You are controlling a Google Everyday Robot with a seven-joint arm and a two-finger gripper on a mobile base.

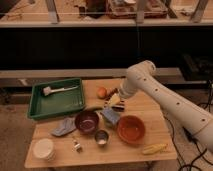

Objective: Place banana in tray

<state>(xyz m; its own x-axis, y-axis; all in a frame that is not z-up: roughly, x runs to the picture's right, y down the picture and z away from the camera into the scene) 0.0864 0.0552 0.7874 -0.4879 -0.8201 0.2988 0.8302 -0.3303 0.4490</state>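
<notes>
The banana (155,148) is pale yellow and slightly curved. It lies on the wooden table near the front right corner, just right of the orange-brown bowl (131,129). The dark-green tray (37,107) sits at the table's back left with a white-handled brush (59,90) in it. My gripper (114,101) hangs from the white arm over the middle back of the table, next to the round orange fruit (102,92). It is far from the banana and to the right of the tray.
A purple bowl (87,121), a small metal cup (101,137), a blue sponge (110,116), a grey cloth (63,127) and a white tub (43,148) crowd the table's middle and front left. A low shelf runs behind the table.
</notes>
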